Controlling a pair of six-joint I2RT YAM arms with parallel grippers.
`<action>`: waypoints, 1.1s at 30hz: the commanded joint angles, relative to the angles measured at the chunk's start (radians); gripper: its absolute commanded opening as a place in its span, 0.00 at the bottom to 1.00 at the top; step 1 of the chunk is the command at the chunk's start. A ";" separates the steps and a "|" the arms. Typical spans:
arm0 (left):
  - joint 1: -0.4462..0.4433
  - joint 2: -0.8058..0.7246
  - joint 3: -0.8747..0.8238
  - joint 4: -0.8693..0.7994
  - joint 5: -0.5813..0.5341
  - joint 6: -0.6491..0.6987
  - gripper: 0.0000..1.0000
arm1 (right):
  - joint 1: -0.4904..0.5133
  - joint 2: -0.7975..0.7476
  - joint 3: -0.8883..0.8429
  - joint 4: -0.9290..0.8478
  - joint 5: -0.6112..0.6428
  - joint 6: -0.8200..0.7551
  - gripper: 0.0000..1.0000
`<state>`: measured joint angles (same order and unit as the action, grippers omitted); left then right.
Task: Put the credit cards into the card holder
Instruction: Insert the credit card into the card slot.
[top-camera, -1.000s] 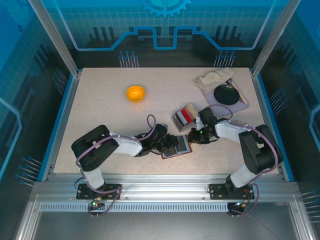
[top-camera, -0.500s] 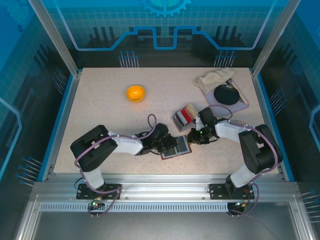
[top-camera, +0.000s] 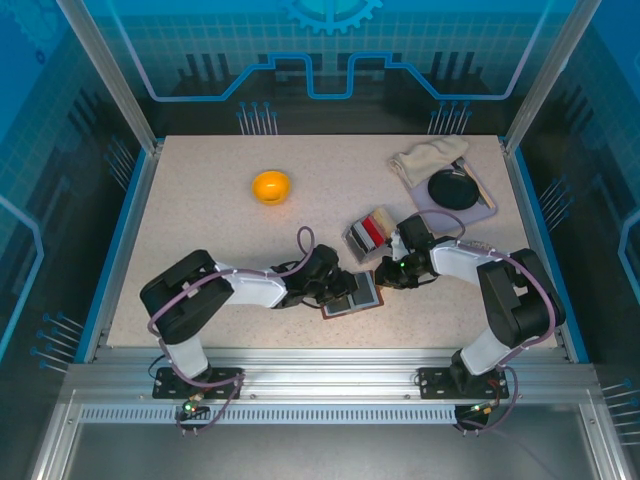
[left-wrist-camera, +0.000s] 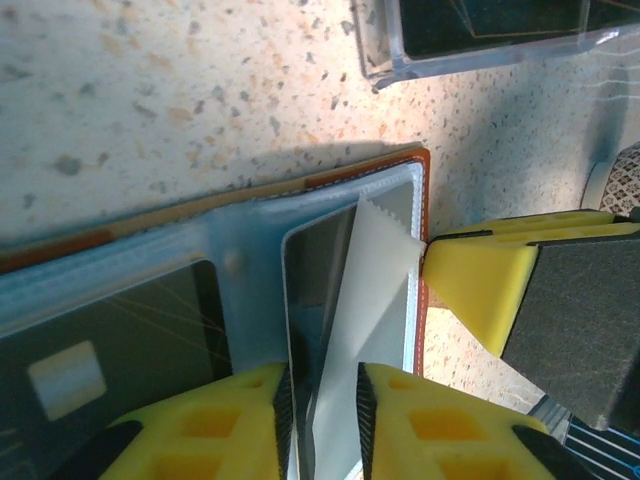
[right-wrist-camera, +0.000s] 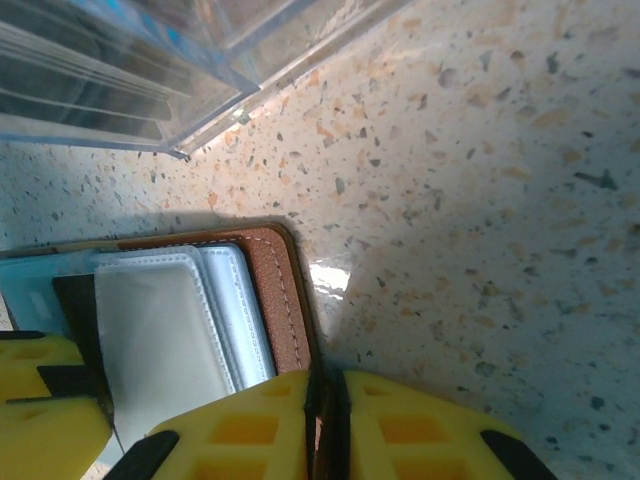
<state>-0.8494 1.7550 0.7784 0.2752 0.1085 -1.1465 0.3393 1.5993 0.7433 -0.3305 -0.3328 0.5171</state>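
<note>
The card holder (top-camera: 364, 297) lies open near the front of the table, brown leather outside and grey-blue pockets (left-wrist-camera: 240, 250) inside. A dark card stands tilted at its right pocket, beside the pocket's lifted whitish flap. My left gripper (left-wrist-camera: 325, 420) straddles that card with its jaws slightly apart: the card is by the left pad and the whitish flap is by the right. A dark card (left-wrist-camera: 110, 350) sits in the left pocket. My right gripper (right-wrist-camera: 327, 420) is shut on the holder's brown edge (right-wrist-camera: 270, 290), and one of its yellow fingers (left-wrist-camera: 480, 285) shows at that edge. From above, both the left gripper (top-camera: 343, 288) and the right gripper (top-camera: 386, 274) meet over the holder.
A clear tray (top-camera: 368, 231) holding red and white cards stands just behind the holder, its corner (right-wrist-camera: 120, 70) close to my right fingers. An orange bowl (top-camera: 271, 186) sits at the back left. A cloth (top-camera: 425, 160) and a black round lid (top-camera: 452, 188) lie at the back right.
The left arm has shifted very slightly. The holder and the right arm stay where they were.
</note>
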 joint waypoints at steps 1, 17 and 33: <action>-0.007 -0.050 -0.022 -0.137 -0.045 0.054 0.30 | 0.004 -0.001 -0.048 -0.078 0.001 0.026 0.15; 0.095 -0.192 0.051 -0.226 0.034 0.130 0.40 | -0.056 -0.187 0.176 -0.338 0.122 -0.025 0.40; 0.285 0.112 0.470 -0.440 0.153 0.119 0.48 | -0.170 0.211 0.709 -0.438 0.085 -0.162 0.73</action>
<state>-0.5648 1.8126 1.1873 -0.0647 0.2134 -1.0328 0.1822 1.7496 1.3952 -0.6998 -0.2173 0.3862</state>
